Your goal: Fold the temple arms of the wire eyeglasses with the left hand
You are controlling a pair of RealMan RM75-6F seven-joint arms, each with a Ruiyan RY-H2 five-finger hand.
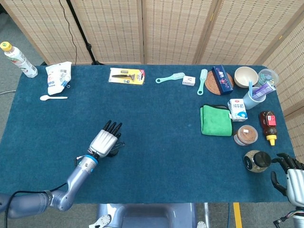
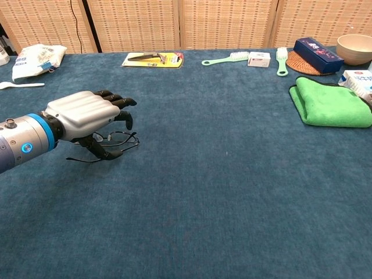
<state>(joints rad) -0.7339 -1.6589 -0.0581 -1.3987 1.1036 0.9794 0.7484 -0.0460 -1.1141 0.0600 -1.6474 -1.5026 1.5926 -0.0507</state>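
The wire eyeglasses (image 2: 120,138) lie on the blue cloth at the front left, lenses facing the far side. One thin temple arm (image 2: 77,158) trails out to the left under my wrist. My left hand (image 2: 84,115) hovers palm-down over them with its fingers bent downward. The thumb tip (image 2: 109,154) touches the frame's near side. In the head view the left hand (image 1: 104,141) covers most of the eyeglasses (image 1: 118,146). My right hand (image 1: 290,175) rests off the table's front right corner, holding nothing.
A dark-lidded jar (image 1: 255,160) stands close to the right hand. A green cloth (image 1: 215,120), milk carton (image 1: 237,109), cups and bottles crowd the right side. Along the far edge lie a yellow razor pack (image 1: 126,75), brushes, a white spoon (image 1: 52,98) and a bag (image 1: 58,77).
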